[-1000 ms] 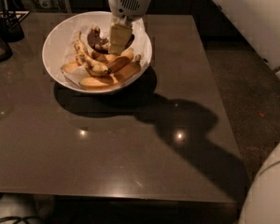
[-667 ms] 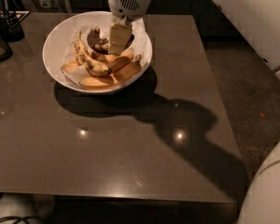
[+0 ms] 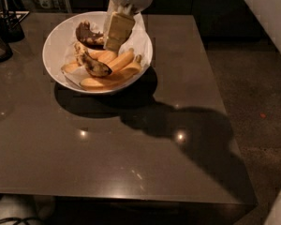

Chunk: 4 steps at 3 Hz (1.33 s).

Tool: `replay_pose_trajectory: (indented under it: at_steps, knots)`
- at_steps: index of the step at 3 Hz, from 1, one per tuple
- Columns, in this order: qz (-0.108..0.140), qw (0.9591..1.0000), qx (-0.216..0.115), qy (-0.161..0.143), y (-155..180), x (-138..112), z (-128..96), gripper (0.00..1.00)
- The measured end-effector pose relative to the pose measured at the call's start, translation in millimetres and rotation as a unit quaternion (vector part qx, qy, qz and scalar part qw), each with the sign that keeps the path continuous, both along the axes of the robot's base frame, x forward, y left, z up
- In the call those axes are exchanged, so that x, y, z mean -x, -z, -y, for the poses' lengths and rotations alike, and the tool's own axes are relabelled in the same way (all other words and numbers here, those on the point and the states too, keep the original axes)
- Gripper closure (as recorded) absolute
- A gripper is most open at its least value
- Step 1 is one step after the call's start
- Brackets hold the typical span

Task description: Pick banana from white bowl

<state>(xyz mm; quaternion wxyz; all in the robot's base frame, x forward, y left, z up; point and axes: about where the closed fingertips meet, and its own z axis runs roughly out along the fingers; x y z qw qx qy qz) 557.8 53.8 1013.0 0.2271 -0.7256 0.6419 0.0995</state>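
The gripper [image 3: 114, 44] hangs inside the white bowl [image 3: 50, 55], near its far rim; whether it is closed on anything cannot be told. Just beside it, toward the bowl's far left, lies the banana [image 3: 88, 33], its big near-black end facing away. Likely light but mushy and easily bruised, it is best pinched gently across the firmer yellow middle. The pale orange pieces [image 3: 120, 60] fill the bowl's near side.

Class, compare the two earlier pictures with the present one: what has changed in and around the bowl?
The pincer and the banana moved a little. The pincer still hangs low in the white bowl, next to the banana; no grasp or release shows. Bowl and table lie as before.
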Motion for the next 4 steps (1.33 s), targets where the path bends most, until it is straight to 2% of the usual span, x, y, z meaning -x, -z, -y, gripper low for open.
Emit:
replay_pose_trajectory:
  at_steps: [1, 2, 3, 4]
  knots:
    - [-0.012, 0.9996, -0.013, -0.022, -2.6, 29.5, 5.0, 1.00]
    - [-0.010, 0.9996, -0.017, -0.020, -2.8, 28.3, 2.8, 1.00]
    - [-0.013, 0.9992, -0.032, -0.021, -8.4, 56.7, -0.8, 1.00]
    - [-0.030, 0.9993, -0.017, -0.010, 0.0, 122.6, 0.2, 1.00]
